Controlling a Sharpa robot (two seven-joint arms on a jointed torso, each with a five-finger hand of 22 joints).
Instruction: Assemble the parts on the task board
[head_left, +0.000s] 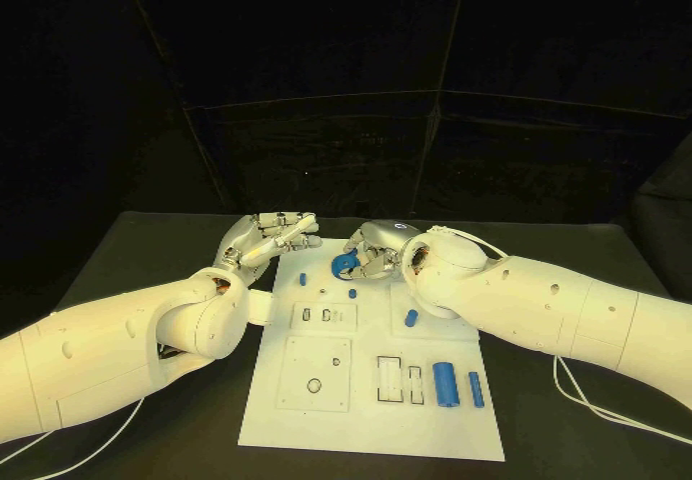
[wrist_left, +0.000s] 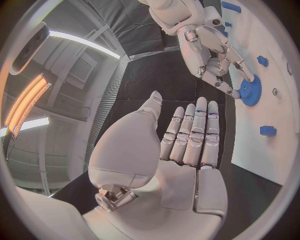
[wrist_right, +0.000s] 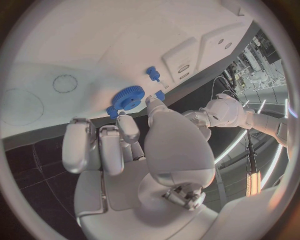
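Nearest the lower edge of the head view: white board (head_left: 372, 440), lying flat on the black table (head_left: 577, 440). Toward its lower right, two blue cylinders (head_left: 444, 384) lying side by side, the left one thicker, next to a pair of outlined rectangular slots (head_left: 392, 380). To the left, a raised square plate (head_left: 317, 373) with an oval hole. Higher up, around mid-frame, a smaller plate (head_left: 325, 316) with slots, and a small blue peg (head_left: 411, 319) lying to its right. Further back, a few tiny blue pegs (head_left: 304, 281) near the board's far end.

At the far end, just above centre: right hand (head_left: 378, 250) clamped on a blue gear (head_left: 346, 265), fingertips pinching its rim. Gear round, toothed all along the edge, bright blue, with a raised hub, held a little above the board surface, as seen in the right wrist view (wrist_right: 129, 97).

Left of it, upper-left of centre, off the board's edge: left hand (head_left: 270, 238), holding nothing; fingers straight and spread over the table in the left wrist view (wrist_left: 181, 150).
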